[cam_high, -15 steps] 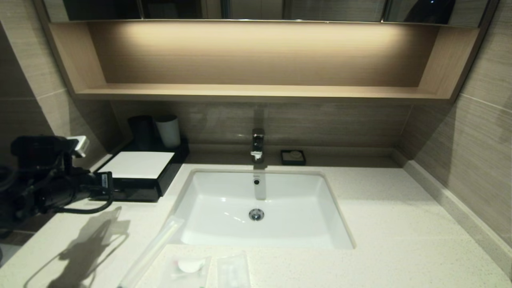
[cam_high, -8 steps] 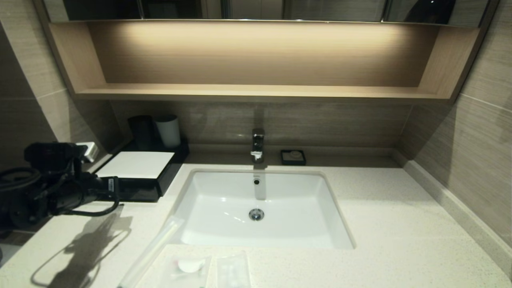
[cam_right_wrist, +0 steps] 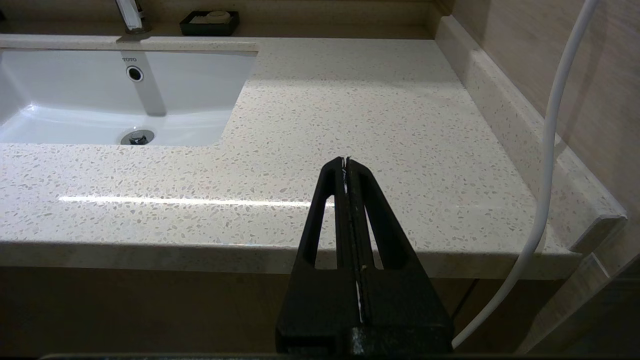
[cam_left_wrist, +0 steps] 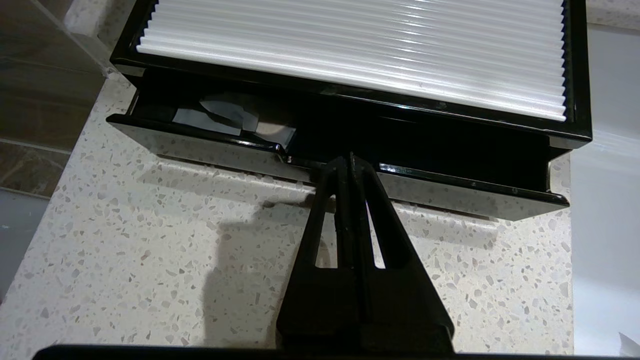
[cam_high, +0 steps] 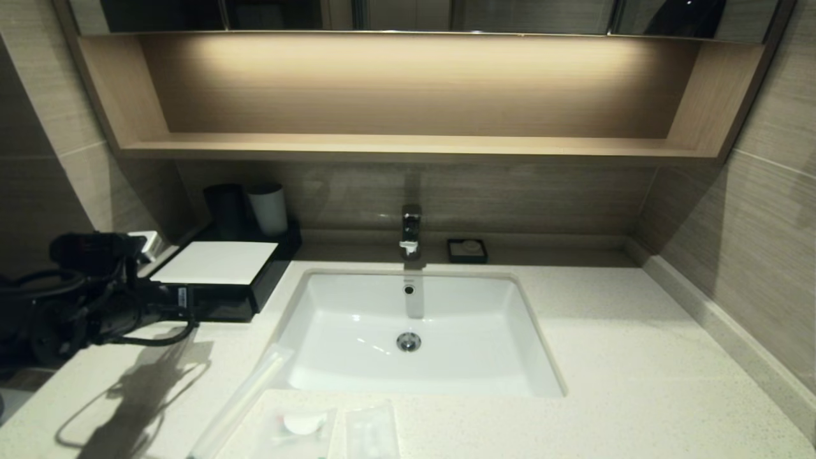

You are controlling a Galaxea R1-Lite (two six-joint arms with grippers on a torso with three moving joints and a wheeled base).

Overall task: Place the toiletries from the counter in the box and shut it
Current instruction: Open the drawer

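The box [cam_left_wrist: 350, 130] is a low, glossy black rectangle topped by a ribbed white panel, standing on the speckled off-white stone counter [cam_high: 612, 357] just left of the white sink basin [cam_high: 357, 319]. Its front drawer [cam_left_wrist: 450, 192] stands slightly pulled out, a pale wrapper visible inside. The left gripper [cam_left_wrist: 350, 159], jaws pressed together, has its tips at the drawer's front lip. Three clear, crinkly packets lie on the counter's near edge in front of the sink: the long thin packet [cam_high: 242, 398], the squarish packet [cam_high: 301, 426] with a white disc, and the small rectangular packet [cam_high: 371, 430]. The right gripper [cam_right_wrist: 346, 161], jaws together, hangs off the counter's front edge, right of the sink.
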